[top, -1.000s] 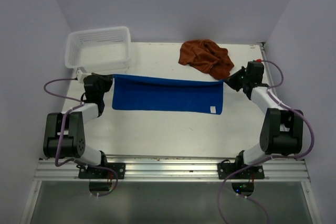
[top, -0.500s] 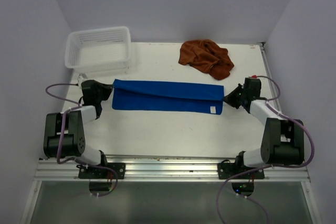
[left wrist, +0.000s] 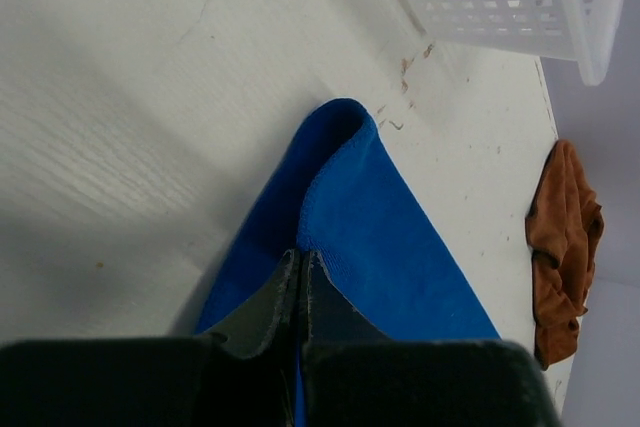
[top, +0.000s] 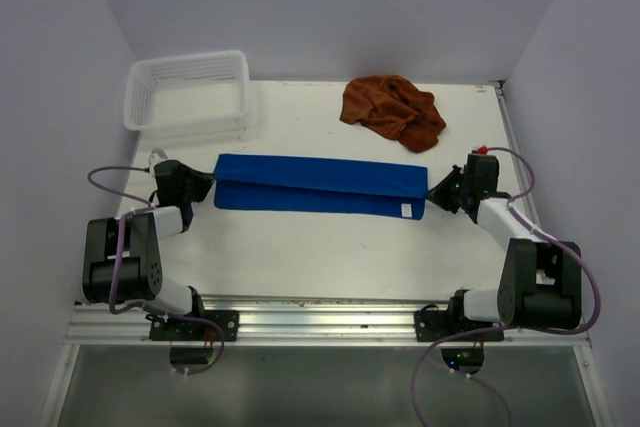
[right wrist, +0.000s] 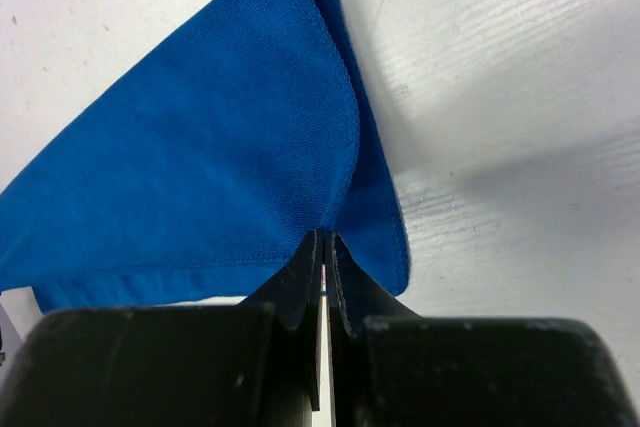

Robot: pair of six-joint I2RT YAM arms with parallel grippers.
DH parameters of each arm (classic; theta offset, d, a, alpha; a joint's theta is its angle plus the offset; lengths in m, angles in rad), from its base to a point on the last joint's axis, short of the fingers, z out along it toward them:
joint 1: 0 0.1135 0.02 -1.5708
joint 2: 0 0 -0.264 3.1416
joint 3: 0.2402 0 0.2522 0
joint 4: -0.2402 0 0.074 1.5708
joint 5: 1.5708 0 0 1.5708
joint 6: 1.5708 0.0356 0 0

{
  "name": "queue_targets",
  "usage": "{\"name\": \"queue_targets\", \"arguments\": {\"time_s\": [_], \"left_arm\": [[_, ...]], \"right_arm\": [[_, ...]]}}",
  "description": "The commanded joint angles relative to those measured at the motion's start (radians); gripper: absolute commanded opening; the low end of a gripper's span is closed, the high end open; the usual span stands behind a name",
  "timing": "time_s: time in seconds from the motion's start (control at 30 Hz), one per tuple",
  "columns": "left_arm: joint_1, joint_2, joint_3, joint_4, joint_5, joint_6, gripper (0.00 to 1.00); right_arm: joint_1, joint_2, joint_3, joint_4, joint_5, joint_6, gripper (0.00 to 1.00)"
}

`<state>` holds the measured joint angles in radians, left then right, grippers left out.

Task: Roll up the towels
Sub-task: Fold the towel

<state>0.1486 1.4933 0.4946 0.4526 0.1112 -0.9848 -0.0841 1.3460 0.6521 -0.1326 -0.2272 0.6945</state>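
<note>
On the white table (top: 300,247), a folded blue towel (top: 318,185) lies at centre, stretched from 9 to 3 o'clock; the left pincer (top: 210,187) is clamped on its 9 o'clock end, the right pincer (top: 432,193) on its 3 o'clock end; beyond, a crumpled brown towel (top: 392,111) sits at 1 o'clock, a white basket (top: 243,87) at 11 o'clock.
</note>
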Motion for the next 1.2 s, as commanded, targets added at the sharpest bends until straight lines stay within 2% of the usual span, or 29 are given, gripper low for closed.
{"name": "queue_targets", "arguments": {"time_s": [0.0, 0.2, 0.83, 1.17], "left_arm": [[0.019, -0.047, -0.01, -0.023, -0.008, 0.04, 0.0], [0.026, -0.085, -0.028, -0.048, -0.01, 0.044, 0.0], [0.026, -0.07, -0.113, -0.017, -0.011, 0.074, 0.0], [0.026, -0.082, -0.085, -0.025, 0.01, 0.078, 0.0]], "right_arm": [[0.003, -0.03, -0.008, -0.019, 0.008, -0.036, 0.0], [0.003, -0.038, -0.019, -0.016, 0.008, -0.038, 0.0], [0.003, -0.007, -0.078, 0.018, 0.022, -0.058, 0.0], [0.003, -0.028, -0.039, -0.008, 0.031, -0.058, 0.0]]}}
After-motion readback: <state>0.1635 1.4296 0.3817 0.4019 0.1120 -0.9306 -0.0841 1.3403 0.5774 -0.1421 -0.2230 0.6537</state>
